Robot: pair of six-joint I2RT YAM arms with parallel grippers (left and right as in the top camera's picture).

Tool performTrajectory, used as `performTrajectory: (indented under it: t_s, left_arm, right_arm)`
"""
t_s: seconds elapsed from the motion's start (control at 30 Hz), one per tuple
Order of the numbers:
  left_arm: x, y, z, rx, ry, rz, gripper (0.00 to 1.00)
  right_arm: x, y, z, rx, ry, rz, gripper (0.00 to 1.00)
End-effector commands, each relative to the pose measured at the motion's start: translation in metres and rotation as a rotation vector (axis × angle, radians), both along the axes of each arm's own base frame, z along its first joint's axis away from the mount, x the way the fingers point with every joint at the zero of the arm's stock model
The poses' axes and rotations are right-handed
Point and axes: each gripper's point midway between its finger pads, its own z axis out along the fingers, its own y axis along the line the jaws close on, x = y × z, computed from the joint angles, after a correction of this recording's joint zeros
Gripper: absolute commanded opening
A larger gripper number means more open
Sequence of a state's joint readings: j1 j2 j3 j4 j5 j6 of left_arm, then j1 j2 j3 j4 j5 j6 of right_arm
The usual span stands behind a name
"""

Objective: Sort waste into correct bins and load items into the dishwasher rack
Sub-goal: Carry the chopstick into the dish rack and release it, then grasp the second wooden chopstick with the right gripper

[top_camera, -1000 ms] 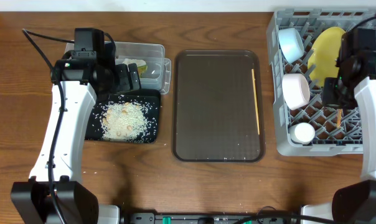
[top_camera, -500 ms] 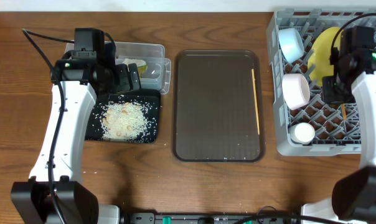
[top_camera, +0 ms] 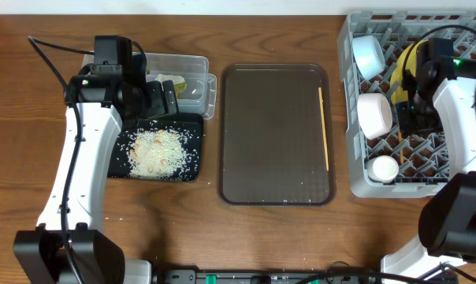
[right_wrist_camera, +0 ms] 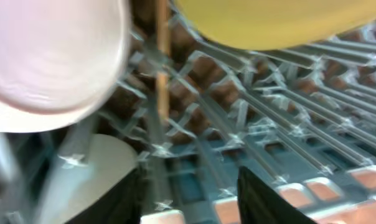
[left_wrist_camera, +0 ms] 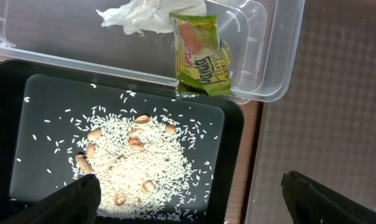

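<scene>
Only the green-and-orange wrapper point(left_wrist_camera: 200, 56) carries printed lettering, too small and tilted to read.

The brown wood-grain tabletop point(top_camera: 262, 237) has a low sheen. The clear rectangular plastic tub point(left_wrist_camera: 275, 56) is glossy, the crumpled white paper point(left_wrist_camera: 138, 15) soft and matt, and the green-and-orange film wrapper point(left_wrist_camera: 200, 56) shiny. The shallow black rectangular plastic tray point(left_wrist_camera: 231, 162) is smooth. The dark-brown serving tray point(left_wrist_camera: 337, 93) is finely textured. The large square grey plastic crate point(top_camera: 396, 189) looks matt, the round yellow plate point(right_wrist_camera: 281, 22) smooth, and the thin chopstick point(right_wrist_camera: 162, 62) bare wood.
</scene>
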State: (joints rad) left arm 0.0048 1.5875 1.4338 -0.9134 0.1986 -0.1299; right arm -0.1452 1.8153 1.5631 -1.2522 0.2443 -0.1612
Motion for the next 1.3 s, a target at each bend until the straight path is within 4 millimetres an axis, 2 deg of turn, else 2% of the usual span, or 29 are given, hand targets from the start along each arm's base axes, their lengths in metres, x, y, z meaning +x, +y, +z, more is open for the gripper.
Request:
performTrajectory:
  t_s: [0.0, 0.17, 0.23, 0.33, 0.53, 0.67, 0.77, 1.0, 1.1, 1.27]
  left_arm:
    - [0.002, 0.003, 0.005, 0.010, -0.013, 0.002, 0.95]
    - [0.002, 0.003, 0.005, 0.010, -0.013, 0.002, 0.95]
    - [0.002, 0.003, 0.005, 0.011, -0.013, 0.002, 0.95]
    - [0.002, 0.003, 0.005, 0.010, -0.013, 0.002, 0.95]
    - [0.002, 0.003, 0.005, 0.010, -0.013, 0.002, 0.95]
    - [0.002, 0.003, 0.005, 0.010, -0.013, 0.002, 0.95]
    - [0.002, 0.003, 0.005, 0.010, -0.013, 0.002, 0.95]
    - [0.002, 0.003, 0.005, 0.011, -0.013, 0.002, 0.95]
    - [0.002, 0.003, 0.005, 0.010, -0.013, 0.002, 0.95]
    - [0.002, 0.003, 0.005, 0.011, -0.013, 0.002, 0.95]
  right_arm:
    - [0.021, 0.040, 0.018, 0.202, -0.111, -0.015, 0.48]
    - [0.046, 0.099, 0.066, 0.469, -0.256, 0.072, 0.39]
    - [0.054, 0.125, 0.080, 0.547, -0.306, 0.131, 0.38]
    - [0.067, 0.145, 0.080, 0.520, -0.343, 0.118, 0.41]
    - [0.071, 0.187, 0.041, 0.354, -0.324, 0.102, 0.42]
    - [0.074, 0.198, 0.012, 0.223, -0.313, 0.063, 0.45]
    - [0.079, 0.205, -0.010, 0.204, -0.283, 0.068, 0.46]
    - [0.089, 0.208, -0.067, 0.180, -0.203, 0.067, 0.44]
    - [0.093, 0.203, -0.081, 0.142, -0.194, 0.063, 0.44]
    - [0.095, 0.197, -0.092, 0.103, -0.187, 0.059, 0.44]
